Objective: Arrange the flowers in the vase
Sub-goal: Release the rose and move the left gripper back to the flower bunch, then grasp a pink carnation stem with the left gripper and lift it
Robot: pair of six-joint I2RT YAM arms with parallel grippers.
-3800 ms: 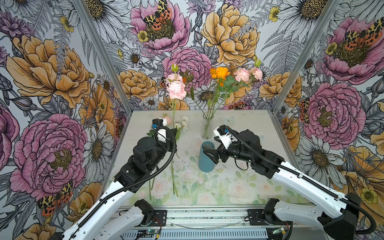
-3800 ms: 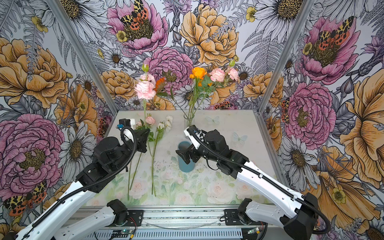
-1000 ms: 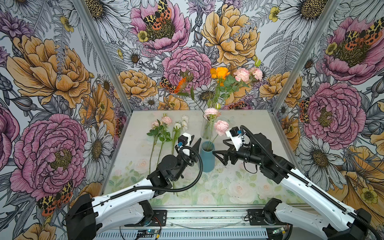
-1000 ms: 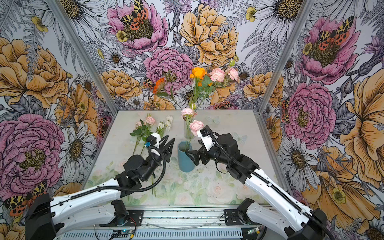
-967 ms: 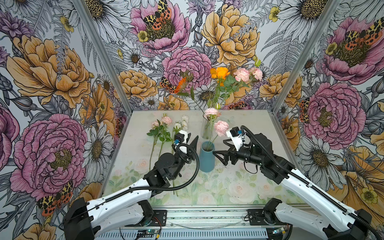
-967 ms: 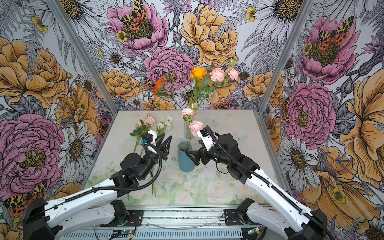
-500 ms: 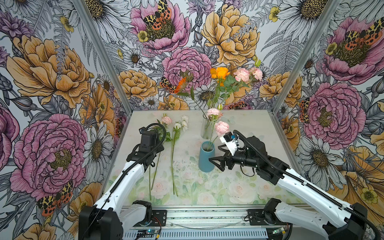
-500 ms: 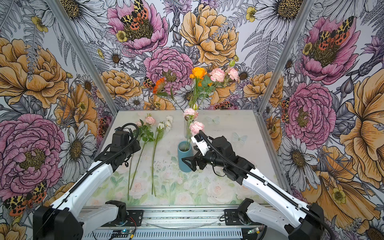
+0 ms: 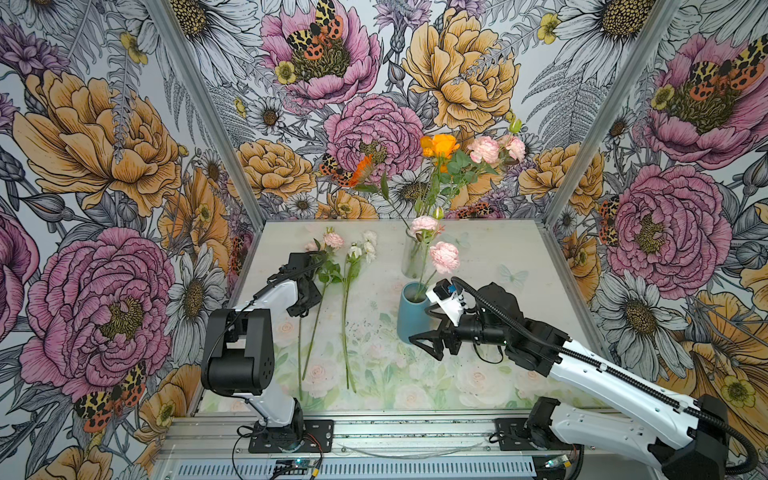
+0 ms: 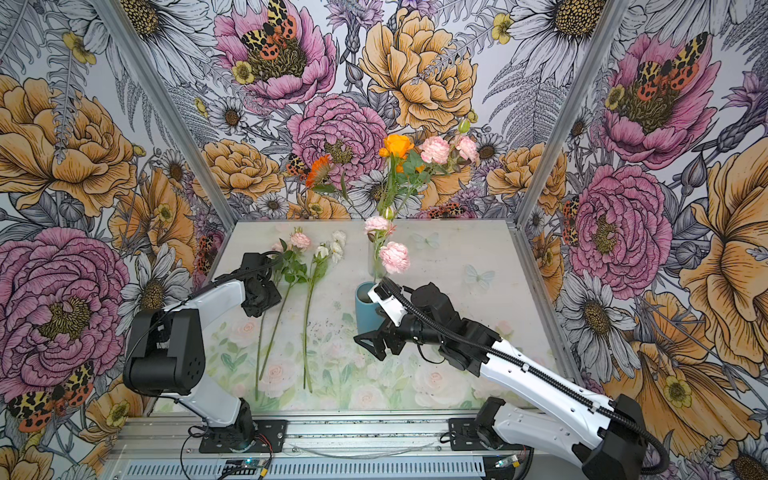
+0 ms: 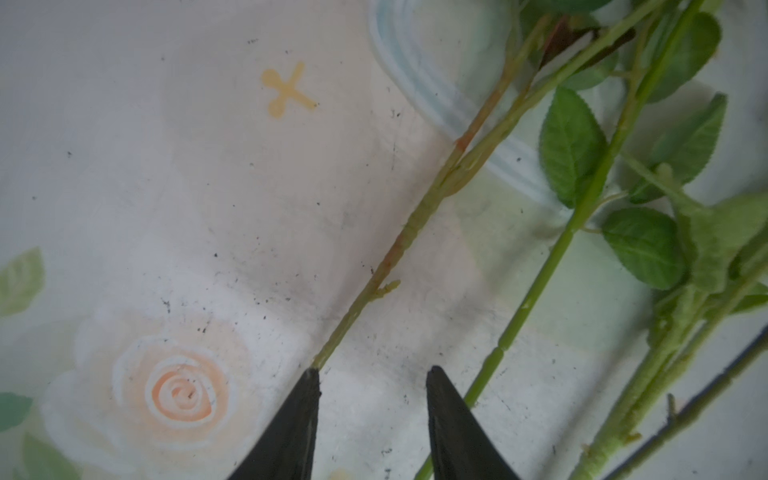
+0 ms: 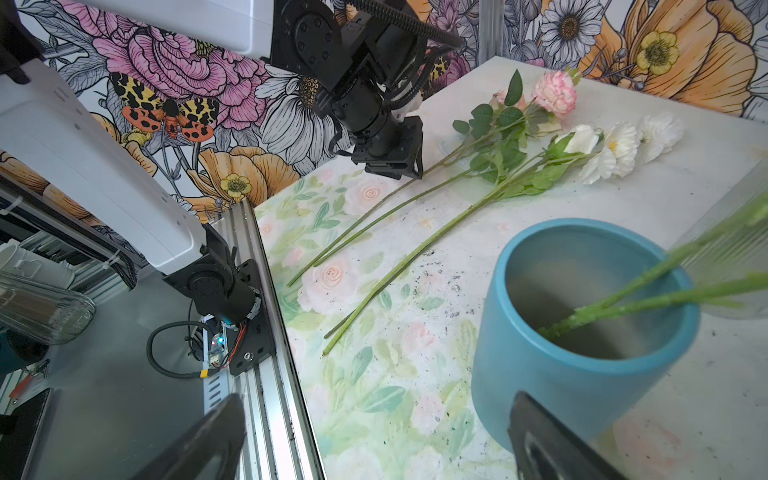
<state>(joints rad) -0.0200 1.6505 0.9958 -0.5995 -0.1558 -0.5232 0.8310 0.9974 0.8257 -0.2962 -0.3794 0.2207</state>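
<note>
Four leafy green-stemmed flowers [image 9: 344, 316] lie on the table [image 9: 498, 249]. Two pink blooms stand in the round blue ceramic vase [image 9: 409, 320]. The count in the clear ribbed glass vase [image 9: 412, 259] is unclear.

The left gripper [image 11: 372, 370] is partly open and empty, hiding stem sections. The right gripper [image 12: 378, 399] is spread wide and empty, just beside the blue vase.

A robot test cell in a lab is shown. A small worktop [image 9: 498, 257] is boxed in on three sides by wall panels [image 9: 104, 166] printed with oversized flowers, which are joined at the far corners by aluminium posts [image 9: 216, 124]. An aluminium rail [image 9: 415, 430] is fixed along the near edge. A left arm [image 9: 274, 295] and a right arm [image 9: 602, 370] are bolted to it on black base plates [image 10: 270, 436]. An exposed circuit board [image 12: 216, 349] with loose wiring is seen beside the rail.
</note>
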